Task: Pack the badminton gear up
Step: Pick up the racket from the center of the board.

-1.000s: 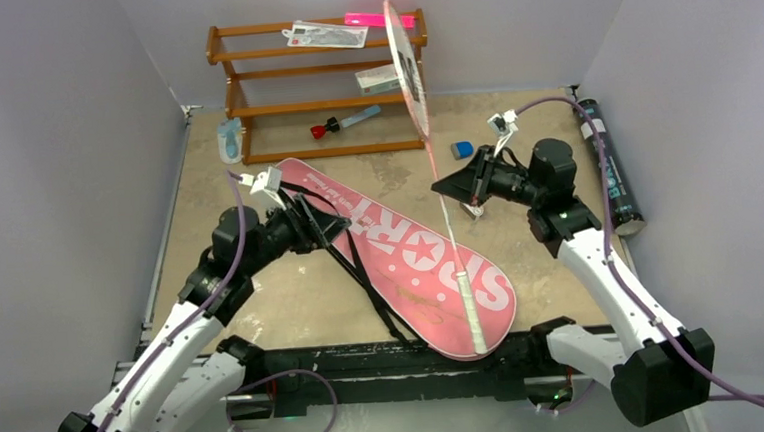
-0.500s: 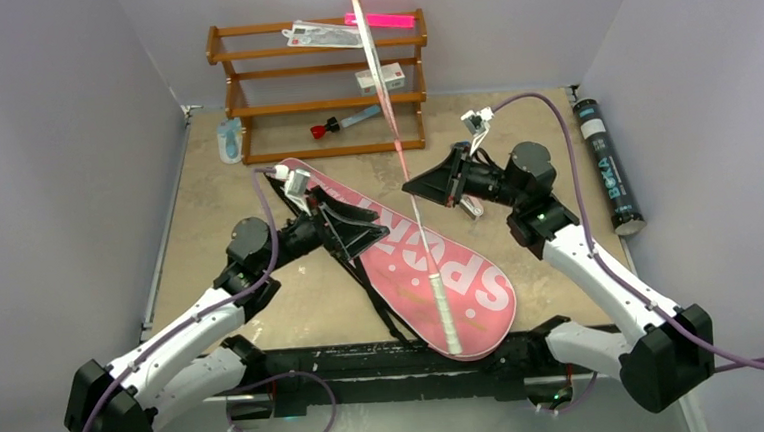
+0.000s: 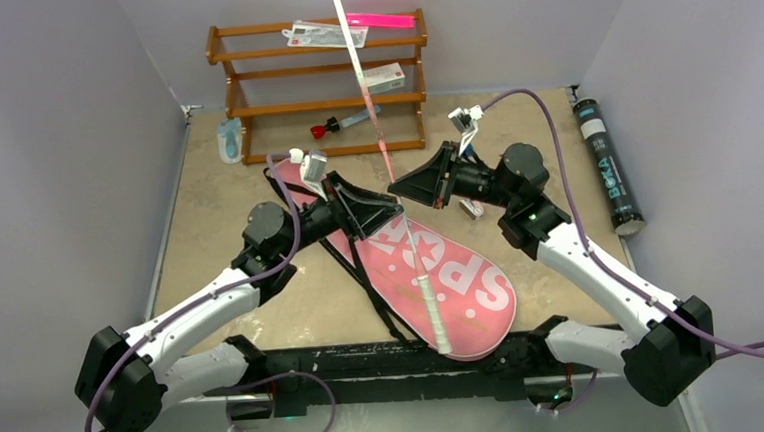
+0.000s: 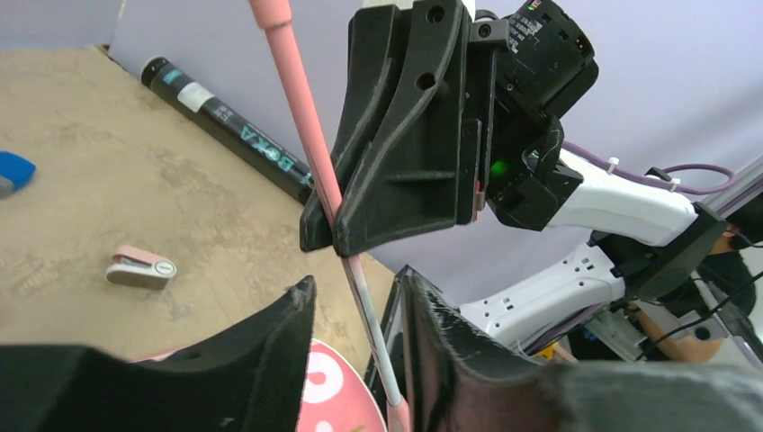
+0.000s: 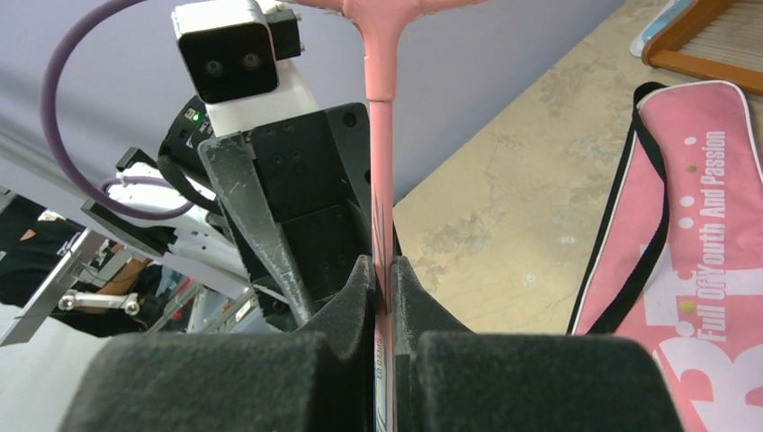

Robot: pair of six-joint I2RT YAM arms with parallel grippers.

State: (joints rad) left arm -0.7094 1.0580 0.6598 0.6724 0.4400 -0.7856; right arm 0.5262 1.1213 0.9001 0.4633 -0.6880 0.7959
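Near edge, centre-right of the table: the pink bag is laid flat, slanting away toward the far left. The white handle of the racket is held in the air over it, butt close to the near edge. Compared with a second ago, the handle has been carried left above the bag and the head has been swung left and stood steeper.

Mid-table: the shaft is pinched just below the throat by the right end effector, fingers closed on it. That arm has been brought in toward the centre. The left end effector has been carried off the far end of the bag and across to the same shaft. It is set just under the right one, jaws partly apart on either side of the shaft. No contact is seen yet.

Judgement: a handover or two-arm steadying is being set up so the racket can be fed into the bag. The bag mouth cannot be made out, and insertion is not yet done.

Right edge: the black tube is left lying, not yet packed.

Far edge: the wooden rack is stood against the wall. A second racket is not seen.
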